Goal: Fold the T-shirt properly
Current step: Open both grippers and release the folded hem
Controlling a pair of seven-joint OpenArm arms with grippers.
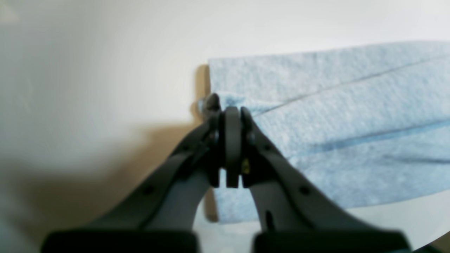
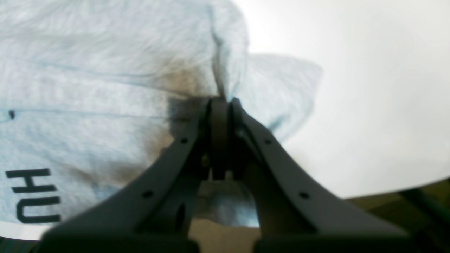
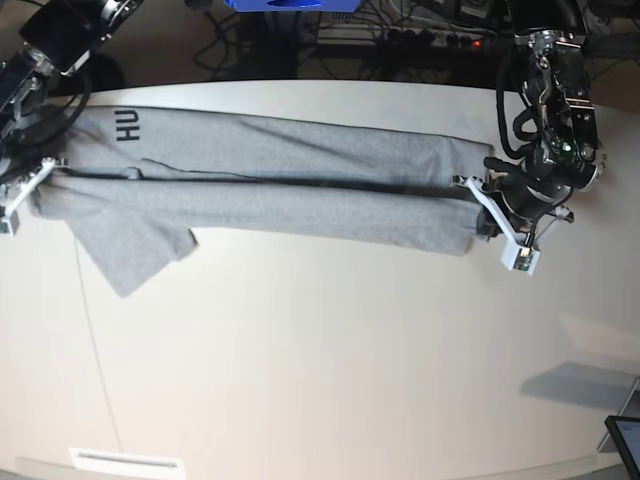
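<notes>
The heather-grey T-shirt (image 3: 300, 190) lies stretched across the white table (image 3: 330, 360) as a long band folded lengthwise. Black letters "HU" (image 3: 125, 125) show at its far left end, and one sleeve (image 3: 130, 250) sticks out toward the front left. My left gripper (image 3: 480, 208) is shut on the shirt's right end; in the left wrist view the gripper (image 1: 228, 109) pinches the corner of the cloth (image 1: 334, 123). My right gripper (image 3: 48, 168) is shut on the left end; in the right wrist view the gripper (image 2: 221, 102) pinches a raised fold of the shirt (image 2: 105, 88) near the lettering (image 2: 33, 196).
The table's back edge runs just behind the shirt, with cables and a blue object (image 3: 290, 5) beyond it. A tablet corner (image 3: 625, 435) sits at the front right. A white strip (image 3: 125, 461) lies at the front left edge.
</notes>
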